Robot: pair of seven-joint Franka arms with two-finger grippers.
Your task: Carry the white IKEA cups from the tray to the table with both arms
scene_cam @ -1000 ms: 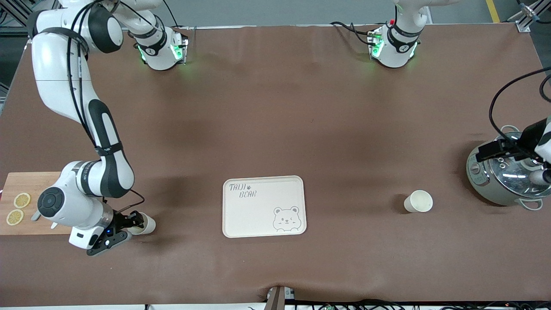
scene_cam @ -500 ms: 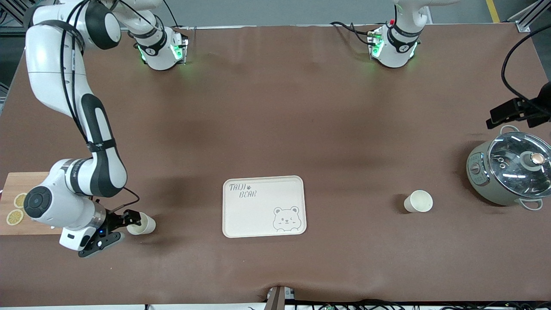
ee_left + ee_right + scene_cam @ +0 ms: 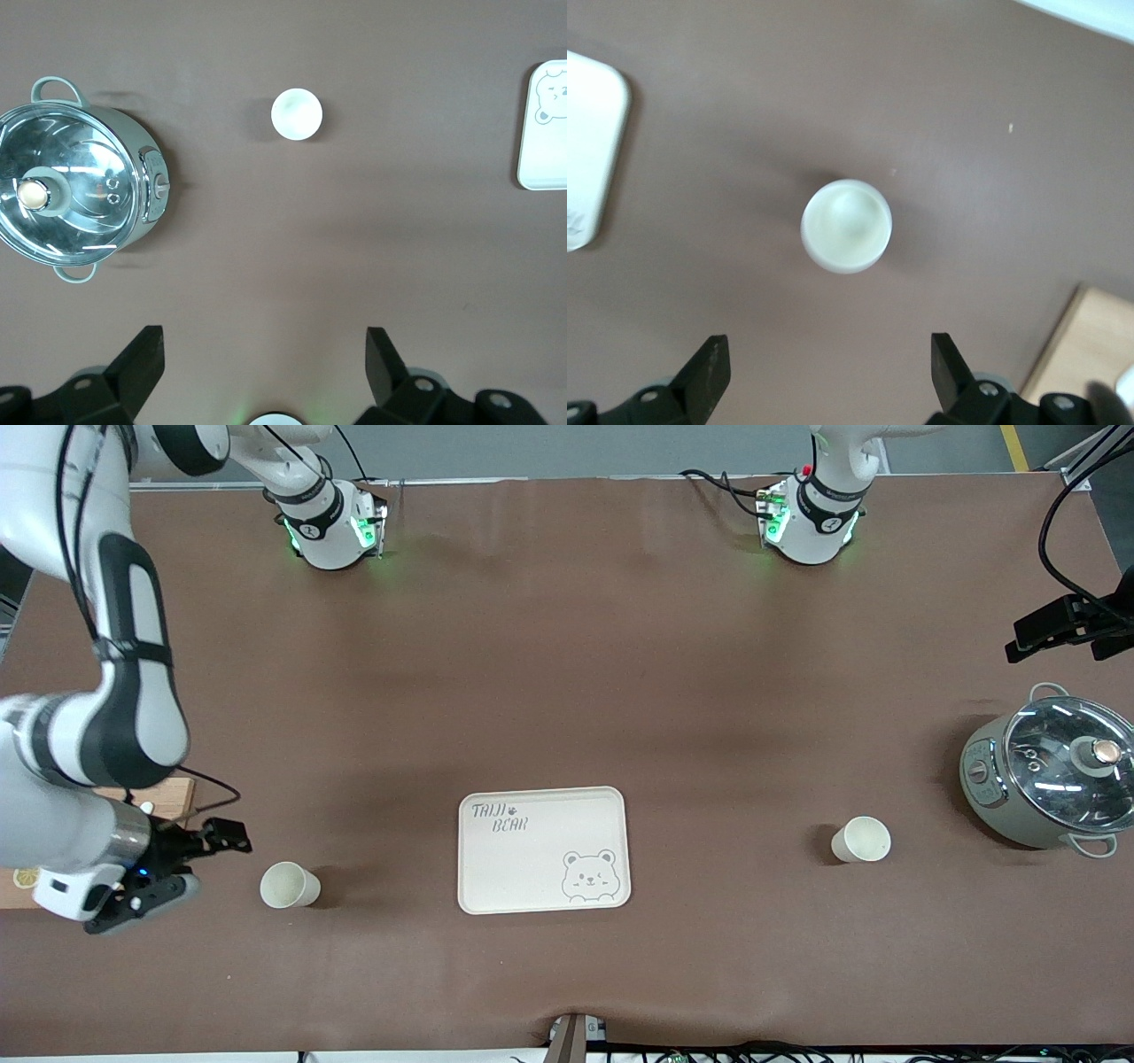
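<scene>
Two white IKEA cups stand upright on the brown table, one on each side of the bear-printed tray (image 3: 542, 850). One cup (image 3: 288, 885) is toward the right arm's end, and my right gripper (image 3: 182, 868) is open and empty beside it, clear of it. In the right wrist view this cup (image 3: 846, 225) lies ahead of the open right gripper (image 3: 830, 363). The other cup (image 3: 862, 840) stands toward the left arm's end. My left gripper (image 3: 1050, 631) is raised at the table's edge, open and empty (image 3: 266, 354), with that cup (image 3: 296, 114) far below it.
A grey-green pot with a glass lid (image 3: 1054, 784) stands at the left arm's end, beside the second cup. A wooden cutting board (image 3: 168, 793) with a lemon slice (image 3: 22, 879) lies at the right arm's end, mostly hidden under the right arm.
My right gripper has let go of the cup and pulled back toward the right arm's end of the table. My left gripper rose from over the pot and now holds still.
</scene>
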